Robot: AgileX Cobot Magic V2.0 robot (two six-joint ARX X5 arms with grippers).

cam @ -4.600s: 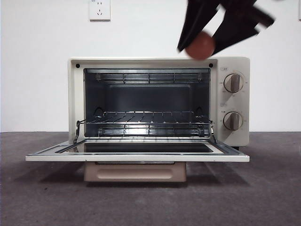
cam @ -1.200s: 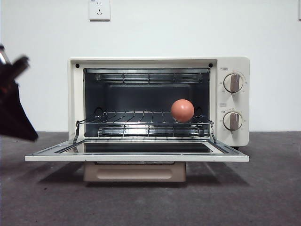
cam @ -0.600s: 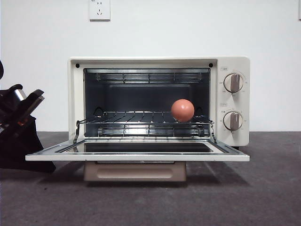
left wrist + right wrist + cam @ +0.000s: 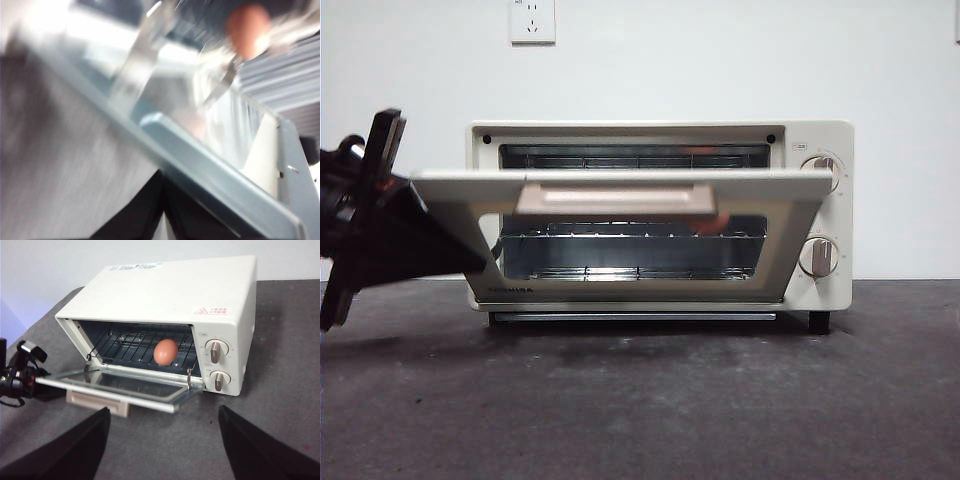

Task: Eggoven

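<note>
The cream toaster oven [image 4: 620, 131] [image 4: 175, 290] stands mid-table with its door [image 4: 620, 180] [image 4: 125, 387] lifted about halfway. On the wire rack inside, towards the right, rests the reddish-brown egg [image 4: 165, 351] [image 4: 248, 30]. From the front only a sliver of the egg [image 4: 706, 222] shows under the beige handle [image 4: 615, 198]. My left gripper [image 4: 380, 230] [image 4: 162, 197] [image 4: 20, 375] is shut and pressed under the door's left edge. Well back from the oven, my right gripper [image 4: 164, 410] is open and holds nothing.
Two knobs [image 4: 817, 257] sit on the oven's right panel. A wall socket [image 4: 531, 20] is on the white wall behind. Grey table surface [image 4: 640, 400] stretches in front of the oven.
The door has swung up from lying flat to about half shut, pushed by my left gripper rising under its left edge. The egg has been placed on the rack.
</note>
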